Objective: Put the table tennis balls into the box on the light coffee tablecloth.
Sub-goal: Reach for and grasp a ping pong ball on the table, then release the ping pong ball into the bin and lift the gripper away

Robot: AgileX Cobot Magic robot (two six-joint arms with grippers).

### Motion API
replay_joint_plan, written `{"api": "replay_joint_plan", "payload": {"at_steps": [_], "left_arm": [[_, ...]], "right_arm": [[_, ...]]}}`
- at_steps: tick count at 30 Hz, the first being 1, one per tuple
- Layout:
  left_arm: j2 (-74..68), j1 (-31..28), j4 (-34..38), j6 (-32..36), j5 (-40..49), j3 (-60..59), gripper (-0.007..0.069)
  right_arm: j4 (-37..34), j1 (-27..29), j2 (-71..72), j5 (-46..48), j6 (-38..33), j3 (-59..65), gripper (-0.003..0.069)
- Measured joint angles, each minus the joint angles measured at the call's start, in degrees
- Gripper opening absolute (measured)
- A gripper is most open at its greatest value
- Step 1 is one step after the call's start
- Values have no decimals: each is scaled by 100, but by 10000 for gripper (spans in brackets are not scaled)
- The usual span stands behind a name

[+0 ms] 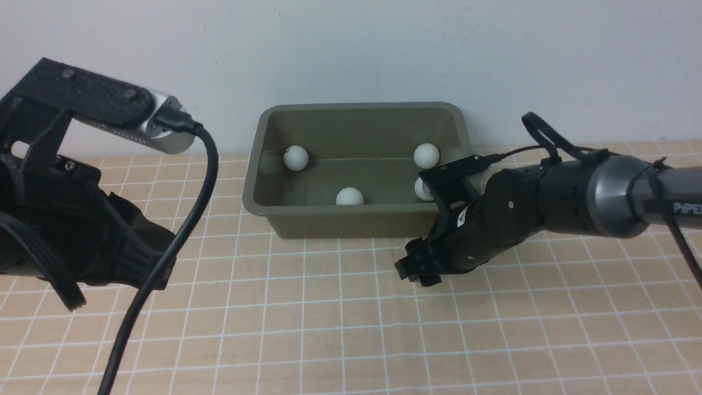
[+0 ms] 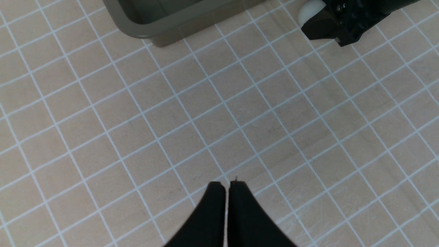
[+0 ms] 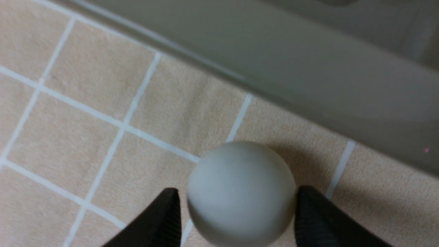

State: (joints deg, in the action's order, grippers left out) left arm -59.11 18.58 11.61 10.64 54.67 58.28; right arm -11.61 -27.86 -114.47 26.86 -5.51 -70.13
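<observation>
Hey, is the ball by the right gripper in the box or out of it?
Out: the ball sits on the tablecloth beside the box, straddled by the right gripper.

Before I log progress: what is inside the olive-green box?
Four table tennis balls lie in the box: one back left, one back right, one near the front wall, one partly behind the right arm. The front wall hides the floor strip just behind it.
</observation>
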Motion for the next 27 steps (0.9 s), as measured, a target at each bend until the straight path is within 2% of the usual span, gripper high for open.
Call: {"api": "replay_joint_plan", "payload": {"at_steps": [3,10,14,17,22,27], "left_arm": [[0,0,5,0,0,0,-38],[0,0,7,0,0,0,-38],[0,0,7,0,-17,0,-38],[0,0,11,0,-127,0,-38],[0,0,11,0,-138,0,-38],[0,0,11,0,-122,0,-38]], "right_arm": [[121,0,21,107,-6,-4,353],[1033,0,1011,1314,-11,-4,354],[1161,0,1717,1693,-258,-4,354],[645,0,2098,1506,-824,-66,354],[10,0,1823,1466,-1381,-494,354],[-411,0,651,1178,-1743,-1733,354]]}}
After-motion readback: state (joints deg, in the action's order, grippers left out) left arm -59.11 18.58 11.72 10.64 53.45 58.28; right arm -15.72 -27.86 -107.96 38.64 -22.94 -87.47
